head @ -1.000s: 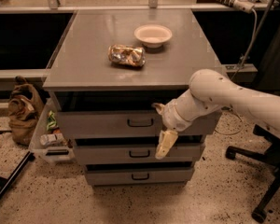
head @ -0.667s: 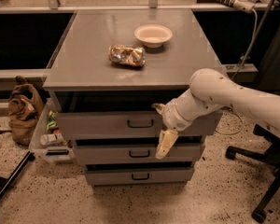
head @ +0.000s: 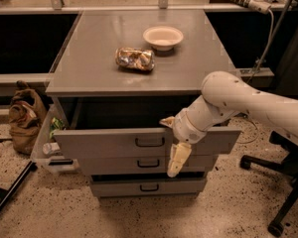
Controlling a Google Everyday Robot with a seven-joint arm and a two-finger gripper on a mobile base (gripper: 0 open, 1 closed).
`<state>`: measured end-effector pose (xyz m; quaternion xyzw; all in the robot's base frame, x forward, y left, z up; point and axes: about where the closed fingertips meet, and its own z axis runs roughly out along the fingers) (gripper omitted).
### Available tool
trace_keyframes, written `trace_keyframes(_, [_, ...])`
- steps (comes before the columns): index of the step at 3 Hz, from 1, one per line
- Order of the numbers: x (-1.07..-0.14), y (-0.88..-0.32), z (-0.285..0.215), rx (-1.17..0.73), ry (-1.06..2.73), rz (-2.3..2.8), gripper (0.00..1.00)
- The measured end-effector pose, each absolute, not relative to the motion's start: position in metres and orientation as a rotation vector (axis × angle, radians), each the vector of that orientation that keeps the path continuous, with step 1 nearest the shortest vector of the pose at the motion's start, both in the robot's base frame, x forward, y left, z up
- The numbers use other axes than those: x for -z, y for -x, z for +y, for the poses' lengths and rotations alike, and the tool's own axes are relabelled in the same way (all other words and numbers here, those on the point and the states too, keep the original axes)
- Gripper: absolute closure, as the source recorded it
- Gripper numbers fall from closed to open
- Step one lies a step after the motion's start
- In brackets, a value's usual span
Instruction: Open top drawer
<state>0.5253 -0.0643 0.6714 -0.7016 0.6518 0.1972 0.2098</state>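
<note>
The top drawer (head: pixel 104 142) is the widest grey drawer of the cabinet. It stands pulled out, with a dark gap above its front. Its black loop handle (head: pixel 150 142) is centred on the front. My gripper (head: pixel 172 140) is on the white arm coming in from the right, just right of the handle and against the drawer front. Its fingers are spread open: one fingertip (head: pixel 167 121) is at the drawer's top edge, and the other finger (head: pixel 178 158) hangs down over the front. Nothing is held between them.
Two narrower grey drawers (head: pixel 149 163) sit below. On the cabinet top (head: pixel 89 68) lie a crumpled snack bag (head: pixel 134 58) and a white bowl (head: pixel 163 36). A brown bag (head: pixel 25 115) and a bin (head: pixel 49 145) stand at the left. An office chair base (head: pixel 283 192) stands at the right.
The top drawer front has come further out toward the camera, and my gripper has moved with it. The bag and bowl have not moved.
</note>
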Motion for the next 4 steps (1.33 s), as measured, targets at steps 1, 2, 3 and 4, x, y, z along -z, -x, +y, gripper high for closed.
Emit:
trace_keyframes(1, [-0.664,-0.508,-0.066,-0.631,1.930,1.836,0.00])
trace_keyframes(2, [-0.669,-0.508,-0.066,-0.631,1.930,1.836,0.00])
trace_keyframes(3, [-0.677,-0.483,-0.064,-0.700,1.874,1.881,0.00])
trace_keyframes(4, [-0.687,-0.448,-0.059,-0.776,1.802,1.940,0.00])
